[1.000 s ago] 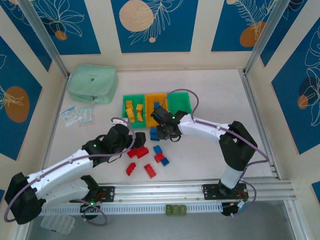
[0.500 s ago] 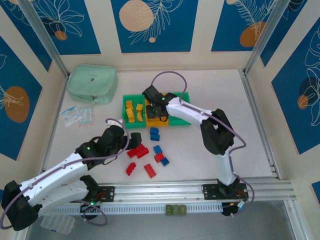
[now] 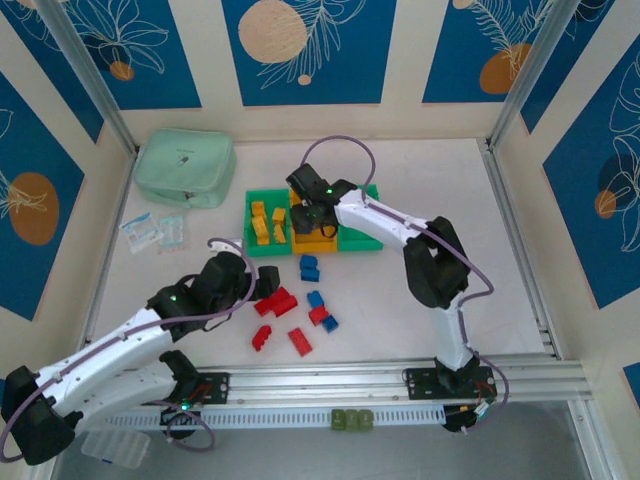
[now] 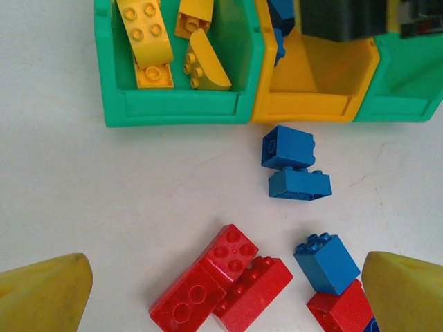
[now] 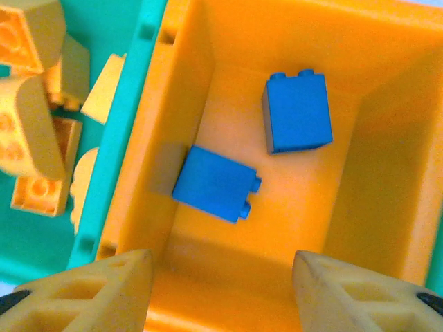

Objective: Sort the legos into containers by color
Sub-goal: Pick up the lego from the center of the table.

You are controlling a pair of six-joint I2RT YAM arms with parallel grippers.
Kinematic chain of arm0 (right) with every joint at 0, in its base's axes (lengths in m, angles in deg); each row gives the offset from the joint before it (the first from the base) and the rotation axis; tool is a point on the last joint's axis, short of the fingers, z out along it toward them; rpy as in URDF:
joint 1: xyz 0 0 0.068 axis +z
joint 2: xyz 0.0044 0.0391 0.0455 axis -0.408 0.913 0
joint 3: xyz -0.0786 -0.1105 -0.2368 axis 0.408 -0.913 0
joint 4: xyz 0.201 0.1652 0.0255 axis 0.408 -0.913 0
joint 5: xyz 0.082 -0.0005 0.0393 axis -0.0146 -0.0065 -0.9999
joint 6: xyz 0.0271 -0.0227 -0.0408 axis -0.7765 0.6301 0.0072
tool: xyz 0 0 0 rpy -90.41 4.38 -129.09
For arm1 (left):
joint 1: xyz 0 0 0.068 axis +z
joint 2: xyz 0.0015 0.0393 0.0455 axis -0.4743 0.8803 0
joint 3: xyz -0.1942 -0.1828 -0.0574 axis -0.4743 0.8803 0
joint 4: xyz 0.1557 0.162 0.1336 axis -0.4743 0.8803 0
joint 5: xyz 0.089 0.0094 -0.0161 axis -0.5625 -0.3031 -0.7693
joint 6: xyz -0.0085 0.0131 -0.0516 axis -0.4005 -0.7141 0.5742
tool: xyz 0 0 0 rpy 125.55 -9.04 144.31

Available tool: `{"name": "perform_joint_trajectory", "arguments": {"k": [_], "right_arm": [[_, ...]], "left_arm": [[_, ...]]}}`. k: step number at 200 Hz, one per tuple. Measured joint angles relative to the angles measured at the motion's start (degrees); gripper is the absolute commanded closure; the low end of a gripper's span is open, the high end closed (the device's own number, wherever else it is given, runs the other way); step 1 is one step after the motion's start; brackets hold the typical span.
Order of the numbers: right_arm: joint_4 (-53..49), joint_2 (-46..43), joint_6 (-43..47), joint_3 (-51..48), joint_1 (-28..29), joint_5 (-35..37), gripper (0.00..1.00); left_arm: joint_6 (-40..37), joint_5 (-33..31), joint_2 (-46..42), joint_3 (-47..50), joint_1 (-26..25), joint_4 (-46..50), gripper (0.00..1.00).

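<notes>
Right gripper [image 5: 220, 280] hangs over orange bin [image 5: 387, 180], jaws apart, empty. Two blue legos [image 5: 297, 114] lie inside, one possibly tilted. I read this as the release step. Next: lift clear, fetch loose blue bricks [image 4: 287, 146] just in front of the bin.

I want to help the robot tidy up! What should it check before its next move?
1. Right jaws open and empty above the orange bin: ok.
2. Two blue bricks lie inside it: ok.
3. Yellow bricks in the left green bin: ok.
4. Table free of loose blue bricks: not ok.
5. Left jaws open over the red bricks: ok.
6. Right green bin empty: cannot tell.
</notes>
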Motion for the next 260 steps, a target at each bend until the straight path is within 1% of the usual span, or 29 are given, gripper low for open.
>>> {"name": "perform_joint_trajectory", "arguments": {"k": [33,66,110,163,177,196,260], "right_arm": [[-0.4,-7.5,-1.2,-7.3,2.5,-0.3,0.36],[-0.8,-11.0,-4.8,-13.6,5.1,-1.2,0.3],[-0.3,-11.1,-11.6,-19.5,8.0,-2.3,0.22],[2.1,-7.1,-18.0,-19.8,9.3,-2.8,0.19],[2.3,-5.4,-19.1,-19.7,9.4,-2.6,0.19],[2.5,-3.6,-19.6,-19.4,9.4,-2.3,0.23],[3.5,-1.9,-19.9,-18.4,9.7,-0.9,0.42]], "left_arm": [[0.0,0.9,2.0,0.0,0.0,-1.0,0.01],[0.0,1.7,3.7,0.0,0.1,-3.1,0.01],[0.6,3.2,5.7,0.0,0.2,-5.5,0.01],[1.9,3.4,4.7,1.0,0.2,-7.2,0.01],[2.2,3.4,4.0,1.8,0.2,-7.2,0.01],[2.7,3.4,3.2,2.4,0.2,-7.2,0.01],[2.8,3.3,2.9,2.5,0.3,-7.2,0.01]]}}
